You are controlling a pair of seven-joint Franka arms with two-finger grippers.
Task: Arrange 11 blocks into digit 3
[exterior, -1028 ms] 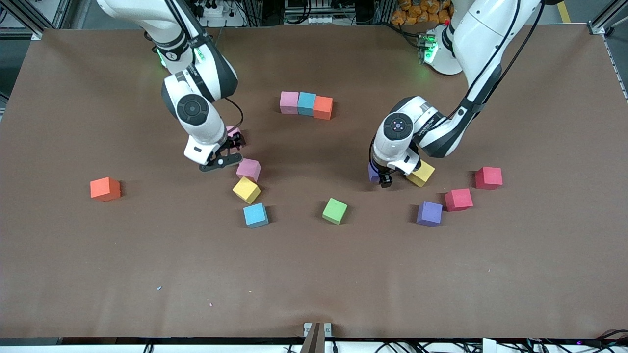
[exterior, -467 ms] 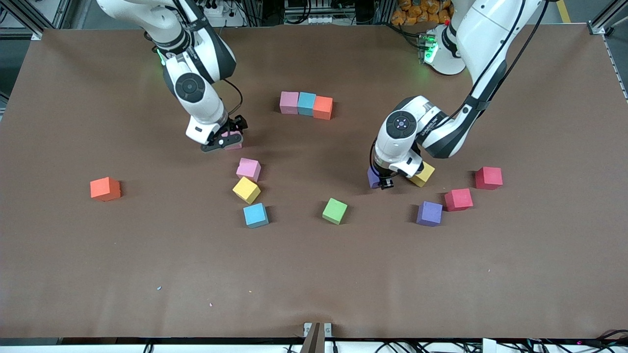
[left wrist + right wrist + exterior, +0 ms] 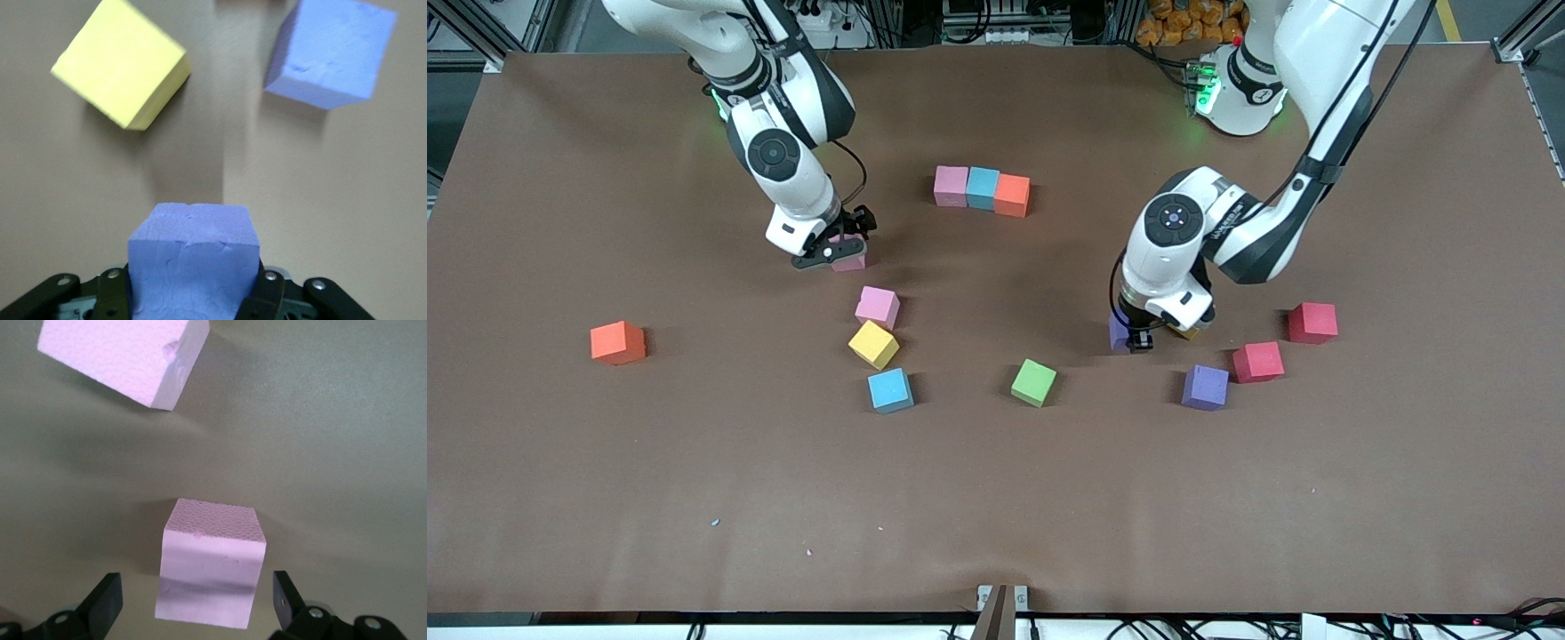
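The left gripper (image 3: pixel 193 297) is clamped on a matte purple foam cube (image 3: pixel 192 263) with a pitted face, over the worktop's (image 3: pixel 996 498) middle toward the left arm's end, near a yellow cube (image 3: pixel 120 61). The right gripper (image 3: pixel 193 603), fingers spread wide, straddles a pink cube (image 3: pixel 210 570) resting on the worktop near its middle. A pink-blue-orange row (image 3: pixel 982 189) of touching cubes lies toward the worktop's edge by the robots' bases.

From my front camera, the left arm's wrist covered nearly all of the yellow block (image 3: pixel 1187 332) beside the held purple block (image 3: pixel 1118 332). The right gripper (image 3: pixel 829 252) masked much of a pink block (image 3: pixel 850 260). My left wrist view cut off the held block's base.
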